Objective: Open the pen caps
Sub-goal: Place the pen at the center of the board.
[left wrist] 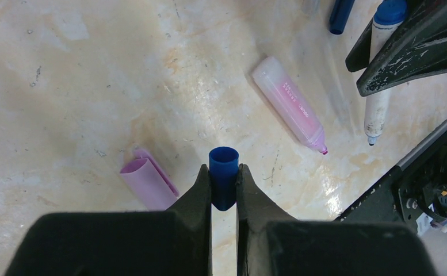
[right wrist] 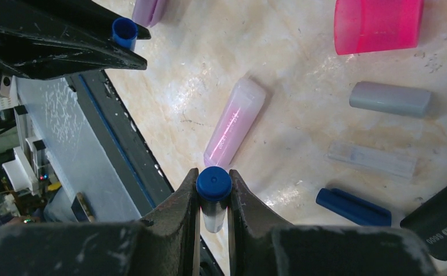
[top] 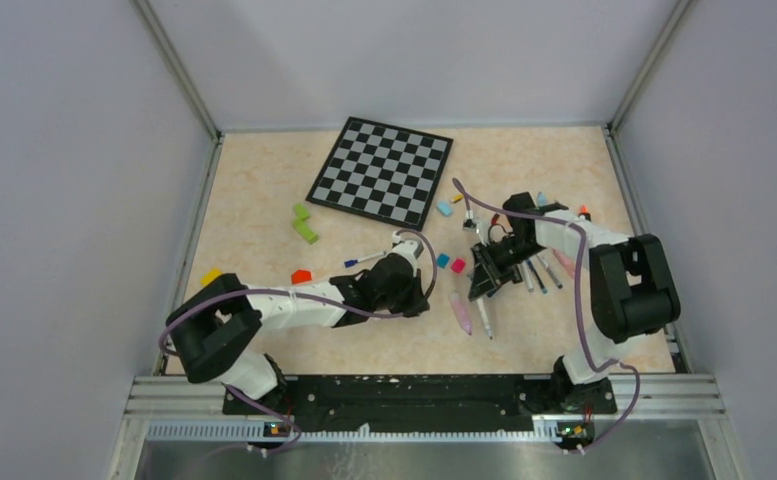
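My left gripper (left wrist: pixel 224 172) is shut on a loose blue pen cap (left wrist: pixel 223 163), held just above the table with its open mouth facing up. My right gripper (right wrist: pixel 213 179) is shut on a white pen with a blue end (right wrist: pixel 213 183). In the left wrist view that pen (left wrist: pixel 376 98) hangs tip-down between the right fingers (left wrist: pixel 411 46). In the top view the left gripper (top: pixel 412 290) and the right gripper (top: pixel 484 280) are close together, a little apart. An uncapped pink highlighter (left wrist: pixel 290 106) lies between them, and a lilac cap (left wrist: pixel 146 184) lies beside the left fingers.
In the right wrist view a pink cap (right wrist: pixel 377 26), a grey cap (right wrist: pixel 389 99), a clear cap (right wrist: pixel 370 159) and a blue clip cap (right wrist: pixel 353 207) lie on the table. More pens (top: pixel 539 272) lie by the right arm. The checkered board (top: pixel 382 170) is at the back. The table's front rail (right wrist: pixel 123 149) is near.
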### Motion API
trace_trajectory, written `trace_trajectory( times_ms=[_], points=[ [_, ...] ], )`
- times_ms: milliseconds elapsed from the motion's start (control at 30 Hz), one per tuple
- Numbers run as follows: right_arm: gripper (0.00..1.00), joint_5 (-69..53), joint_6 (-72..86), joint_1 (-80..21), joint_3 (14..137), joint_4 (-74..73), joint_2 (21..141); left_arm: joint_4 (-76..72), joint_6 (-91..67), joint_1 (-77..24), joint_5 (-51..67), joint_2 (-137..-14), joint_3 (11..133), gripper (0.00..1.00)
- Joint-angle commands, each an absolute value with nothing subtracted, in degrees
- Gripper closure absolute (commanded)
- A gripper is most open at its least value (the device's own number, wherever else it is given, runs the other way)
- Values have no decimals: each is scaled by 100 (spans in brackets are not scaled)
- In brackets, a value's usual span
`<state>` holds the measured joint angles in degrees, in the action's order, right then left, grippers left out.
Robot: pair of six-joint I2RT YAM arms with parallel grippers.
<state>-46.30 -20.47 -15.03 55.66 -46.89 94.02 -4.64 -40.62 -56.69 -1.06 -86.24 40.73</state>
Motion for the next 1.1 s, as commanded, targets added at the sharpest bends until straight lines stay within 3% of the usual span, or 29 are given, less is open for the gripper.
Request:
trace_trajectory(
  times_ms=[0,600,1067],
  points=[
    [89,-4369,-1907,-1631,5842,-4645,9640,-383,-4102,-5693,-257,-8705,4266,87],
    [79,-4242,-1723,-1694,5869,-4580,9848,-168,-3999,-5730,-318,-8883,4396,74],
    [74,-4280,-1690,-1692,5845,-4542,9772,-137,-3964,-5757,-317,-8795,4434,69]
  ],
)
